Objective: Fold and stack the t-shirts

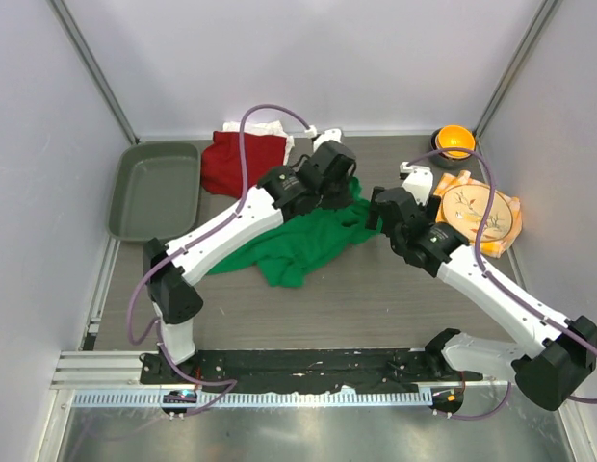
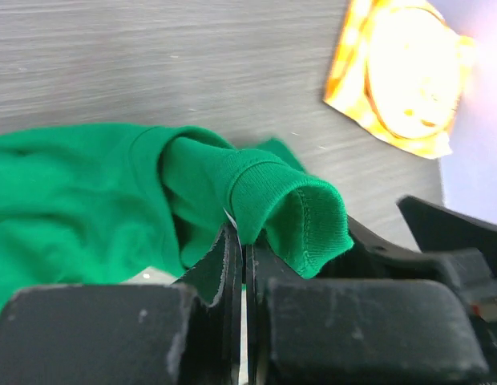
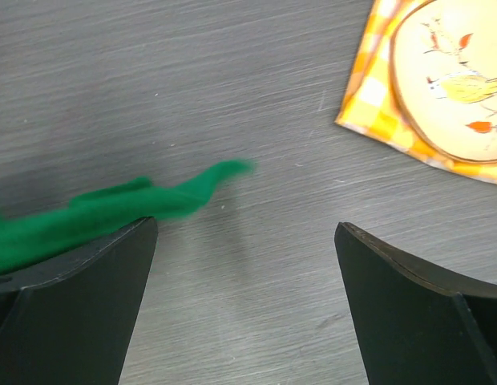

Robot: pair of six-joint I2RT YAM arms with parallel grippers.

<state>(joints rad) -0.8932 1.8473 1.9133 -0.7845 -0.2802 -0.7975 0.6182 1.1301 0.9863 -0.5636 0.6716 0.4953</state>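
left gripper (image 2: 244, 245) is clamped shut on a hem fold of the green t-shirt (image 2: 88, 184). the cloth loops up over the fingertips and the rest of the shirt trails off to the left of them, crumpled on the table (image 2: 152, 56). right gripper (image 3: 242, 241) is wide open with nothing in it, over bare table. a green tip of the shirt lies just ahead of the finger on the left of its wrist view; napkin (image 3: 369, 96) and plate (image 3: 449, 80) sit ahead of the other finger. dark red t-shirt (image 1: 241, 162) and white t-shirt (image 1: 270, 128) are stacked at the back left of the table, apart from the grip, already folded. step in hand looks like spreading the green one flat. my take: the grip is on an edge only, so lift slow and watch for slip. bring the right fingers onto the opposite hem or sleeve, pinch one layer, then pull the two apart low over the table. steer the pull away from the napkin so the cloth doesn't drag the plate.
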